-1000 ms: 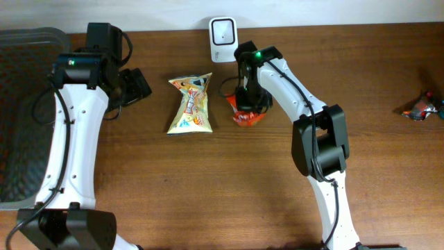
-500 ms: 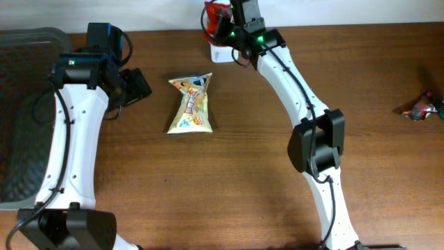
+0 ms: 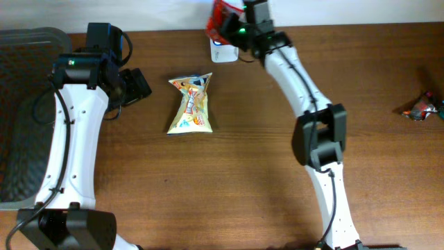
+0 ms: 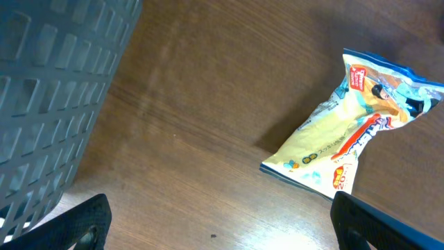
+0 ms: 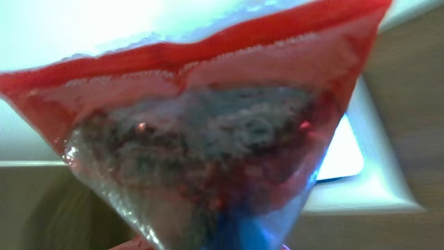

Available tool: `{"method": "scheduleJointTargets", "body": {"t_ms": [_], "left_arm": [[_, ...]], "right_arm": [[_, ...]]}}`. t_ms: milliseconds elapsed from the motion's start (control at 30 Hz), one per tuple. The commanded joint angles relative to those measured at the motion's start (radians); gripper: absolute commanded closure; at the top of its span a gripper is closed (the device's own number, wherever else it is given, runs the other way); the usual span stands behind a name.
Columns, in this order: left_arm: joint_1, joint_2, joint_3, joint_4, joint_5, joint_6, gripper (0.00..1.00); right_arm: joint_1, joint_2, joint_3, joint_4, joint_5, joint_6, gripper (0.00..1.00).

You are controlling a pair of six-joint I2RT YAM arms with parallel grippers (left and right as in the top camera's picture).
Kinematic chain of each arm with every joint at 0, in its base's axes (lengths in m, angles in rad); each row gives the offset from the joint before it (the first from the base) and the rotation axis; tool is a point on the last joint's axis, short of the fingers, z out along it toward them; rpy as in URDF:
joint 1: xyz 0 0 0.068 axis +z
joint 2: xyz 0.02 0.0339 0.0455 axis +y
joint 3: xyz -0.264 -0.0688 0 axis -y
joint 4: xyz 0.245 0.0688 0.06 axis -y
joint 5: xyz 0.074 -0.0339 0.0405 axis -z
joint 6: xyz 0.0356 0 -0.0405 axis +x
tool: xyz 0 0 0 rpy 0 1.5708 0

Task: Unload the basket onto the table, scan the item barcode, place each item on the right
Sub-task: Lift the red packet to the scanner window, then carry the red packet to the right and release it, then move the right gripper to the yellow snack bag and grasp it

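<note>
My right gripper [image 3: 231, 26] is shut on a small red packet [image 3: 220, 14] and holds it in the air at the back edge of the table, right over the white barcode scanner [image 3: 222, 48]. In the right wrist view the red packet [image 5: 208, 118] fills nearly the whole frame, crinkled and partly see-through, with the lit white scanner [image 5: 350, 163] behind it; my own fingers are hidden there. A yellow snack bag [image 3: 191, 104] lies flat on the wood left of the scanner. My left gripper [image 3: 137, 86] hangs wide open beside that yellow bag [image 4: 347, 135], holding nothing.
A grey mesh basket [image 3: 21, 104] stands at the table's left edge and also fills the left side of the left wrist view as a ribbed basket wall [image 4: 48, 97]. A small crumpled wrapper [image 3: 420, 107] lies far right.
The right gripper lifted the red packet off the table and carried it back and up over the scanner, then shifted slightly right. The left arm has not moved.
</note>
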Motion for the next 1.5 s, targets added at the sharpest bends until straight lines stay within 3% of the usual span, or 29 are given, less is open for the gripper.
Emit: {"method": "scheduleJointTargets", "body": {"t_ms": [0,100,233,333,467,533,600,633,667,700,800,900,1033,1100,1133,1167,1267,1467], "left_arm": [[0.003,0.002,0.002,-0.001,0.0,-0.009,0.01],[0.003,0.002,0.002,-0.001,0.0,-0.009,0.01],[0.002,0.002,0.002,-0.001,0.0,-0.009,0.01],[0.002,0.002,0.002,-0.001,0.0,-0.009,0.01],[0.002,0.002,0.002,-0.001,0.0,-0.009,0.01],[0.002,0.002,0.002,-0.001,0.0,-0.009,0.01],[0.002,0.002,0.002,-0.001,0.0,-0.009,0.01],[0.002,0.002,0.002,-0.001,0.0,-0.009,0.01],[0.002,0.002,0.002,-0.001,0.0,-0.009,0.01],[0.002,0.002,0.002,-0.001,0.0,-0.009,0.01],[0.002,0.002,0.002,-0.001,0.0,-0.009,0.01],[0.002,0.002,0.002,-0.001,0.0,-0.009,0.01],[0.002,0.002,0.002,-0.001,0.0,-0.009,0.01],[0.002,0.002,0.002,-0.001,0.0,-0.009,0.01],[0.002,0.002,0.002,-0.001,0.0,-0.009,0.01],[0.002,0.002,0.002,-0.001,0.0,-0.009,0.01],[0.002,0.002,0.002,-0.001,0.0,-0.009,0.01],[0.002,0.002,0.002,-0.001,0.0,-0.009,0.01]], "right_arm": [[-0.141,-0.174,0.006,-0.181,0.105,-0.107,0.95],[-0.282,-0.224,0.006,-0.47,0.403,-0.253,0.95],[-0.441,-0.197,0.006,-0.675,0.631,-0.435,0.95],[-0.56,-0.157,-0.003,-0.716,0.706,-0.524,0.95],[-0.687,-0.103,-0.006,-0.676,0.705,-0.523,0.95],[-0.734,-0.089,-0.009,-0.641,0.685,-0.524,0.81],[-0.766,-0.084,-0.01,-0.61,0.682,-0.526,0.76],[-0.775,-0.084,-0.009,-0.6,0.679,-0.526,0.64],[-0.786,-0.084,-0.009,-0.602,0.679,-0.526,0.4],[-0.787,-0.084,-0.009,-0.61,0.679,-0.53,0.3],[-0.772,-0.089,-0.009,-0.663,0.5,-0.569,0.28],[-0.712,-0.1,-0.009,-0.693,0.081,-0.654,0.28],[-0.534,-0.102,-0.009,-0.799,-0.505,-0.909,0.28],[-0.418,-0.102,-0.009,-0.845,-0.501,-0.912,0.27],[-0.358,-0.102,-0.009,-0.85,-0.478,-0.911,0.03],[-0.311,-0.102,-0.009,-0.85,-0.453,-0.911,0.0],[-0.107,-0.1,-0.009,-0.848,-0.369,-0.891,0.0],[0.227,-0.099,-0.093,-0.768,-0.158,-0.61,0.07]]}}
